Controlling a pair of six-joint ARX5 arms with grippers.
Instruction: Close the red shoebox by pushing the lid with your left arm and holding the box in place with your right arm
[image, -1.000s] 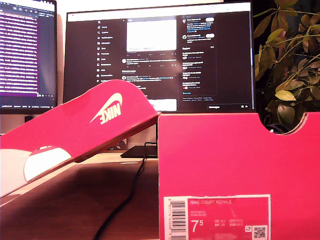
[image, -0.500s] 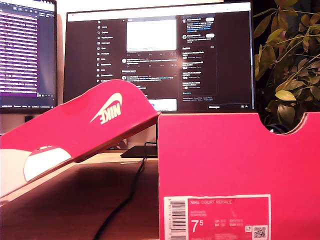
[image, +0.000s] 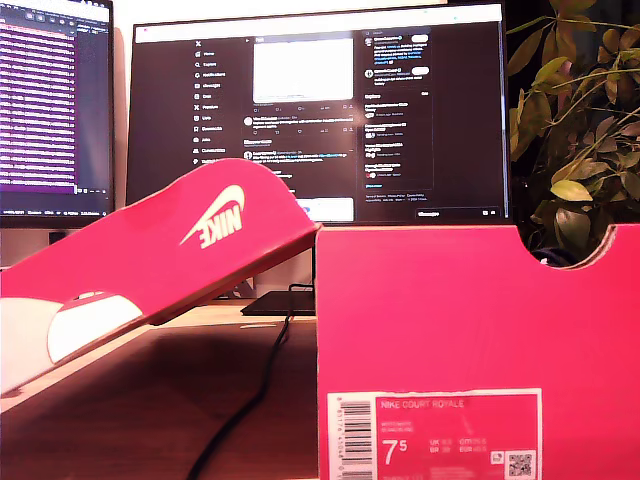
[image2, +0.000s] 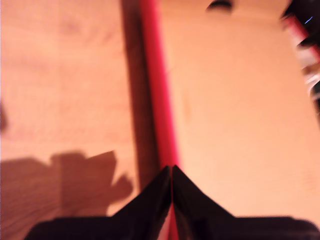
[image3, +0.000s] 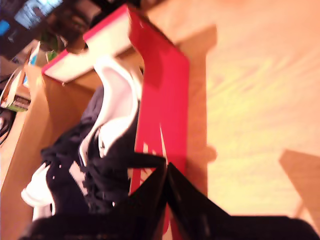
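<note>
The red shoebox (image: 470, 320) stands at the exterior view's right, its size label (image: 435, 435) facing the camera. Its red lid (image: 170, 250) is swung open, sloping down toward the exterior view's left. Neither arm appears in the exterior view. In the first wrist view my first gripper (image2: 171, 167) is shut, tips together just over the lid's red edge (image2: 157, 85), with the lid's cardboard inside (image2: 235, 110) beside it. My second gripper (image3: 166, 165) is shut above the box's red side wall (image3: 162, 95). Dark and white shoes (image3: 105, 130) lie inside the box.
Two lit monitors (image: 320, 110) (image: 55, 110) stand behind the box on the wooden table (image: 130, 400). A leafy plant (image: 580, 120) is at the exterior view's back right. A black cable (image: 250, 390) runs across the table beside the box.
Only the text on the monitors has scrolled. The box and its lid have not moved.
</note>
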